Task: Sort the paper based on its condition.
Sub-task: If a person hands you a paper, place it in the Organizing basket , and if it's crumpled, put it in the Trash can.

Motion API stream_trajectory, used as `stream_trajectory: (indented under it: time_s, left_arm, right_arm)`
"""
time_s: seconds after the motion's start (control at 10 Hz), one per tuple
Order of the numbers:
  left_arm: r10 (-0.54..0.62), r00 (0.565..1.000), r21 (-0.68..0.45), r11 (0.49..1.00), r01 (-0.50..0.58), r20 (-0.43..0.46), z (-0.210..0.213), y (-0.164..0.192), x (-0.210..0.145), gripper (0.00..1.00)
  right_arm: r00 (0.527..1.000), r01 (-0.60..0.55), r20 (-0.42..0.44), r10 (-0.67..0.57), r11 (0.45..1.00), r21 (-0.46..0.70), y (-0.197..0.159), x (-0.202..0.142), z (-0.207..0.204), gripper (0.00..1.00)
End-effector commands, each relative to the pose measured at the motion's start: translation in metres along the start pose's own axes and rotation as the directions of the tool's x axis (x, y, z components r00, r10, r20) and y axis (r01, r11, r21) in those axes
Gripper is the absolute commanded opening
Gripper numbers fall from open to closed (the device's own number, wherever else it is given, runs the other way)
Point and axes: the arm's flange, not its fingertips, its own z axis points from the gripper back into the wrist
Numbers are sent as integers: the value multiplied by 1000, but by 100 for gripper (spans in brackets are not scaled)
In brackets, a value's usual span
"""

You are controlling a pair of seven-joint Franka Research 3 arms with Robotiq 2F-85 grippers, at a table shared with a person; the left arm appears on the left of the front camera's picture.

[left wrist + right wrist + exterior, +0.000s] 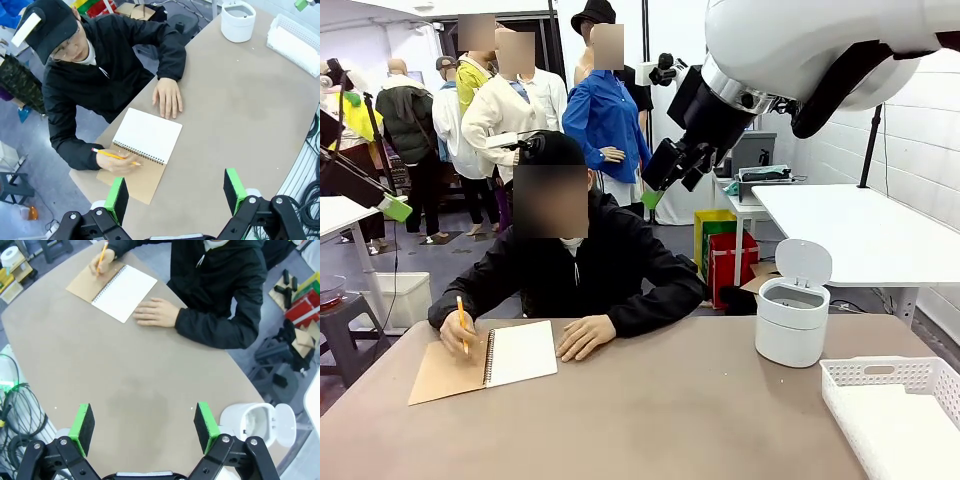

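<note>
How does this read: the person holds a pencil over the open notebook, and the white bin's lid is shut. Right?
Wrong: the lid of the white bin stands flipped open, as the front view shows. The person does hold a pencil over the open notebook.

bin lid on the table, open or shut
Open. The lid of the white bin stands swung up behind the rim, and the right wrist view looks down into the bin's hollow inside.

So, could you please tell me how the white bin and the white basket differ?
The bin is round with solid walls; the basket is rectangular with slotted walls. The bin has a hinged lid, standing open; the basket has none. Both are white and stand on the table.
</note>
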Motion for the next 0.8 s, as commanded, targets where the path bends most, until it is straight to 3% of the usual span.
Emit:
stream_trajectory:
  time_s: [0.0, 0.6, 0.7]
  left_arm:
    - [32, 999, -18, 999, -32, 4, 5, -4, -8, 100]
    - [21, 1000, -11, 1000, -20, 4, 6, -4, -3, 100]
    - [21, 1000, -11, 1000, -20, 4, 6, -4, -3, 100]
  right_arm:
    - [999, 49, -5, -49, 998, 25, 5, -2, 3, 100]
    - [997, 75, 10, -75, 996, -41, 22, -12, 13, 100]
    - [997, 78, 14, -79, 997, 14, 19, -3, 16, 100]
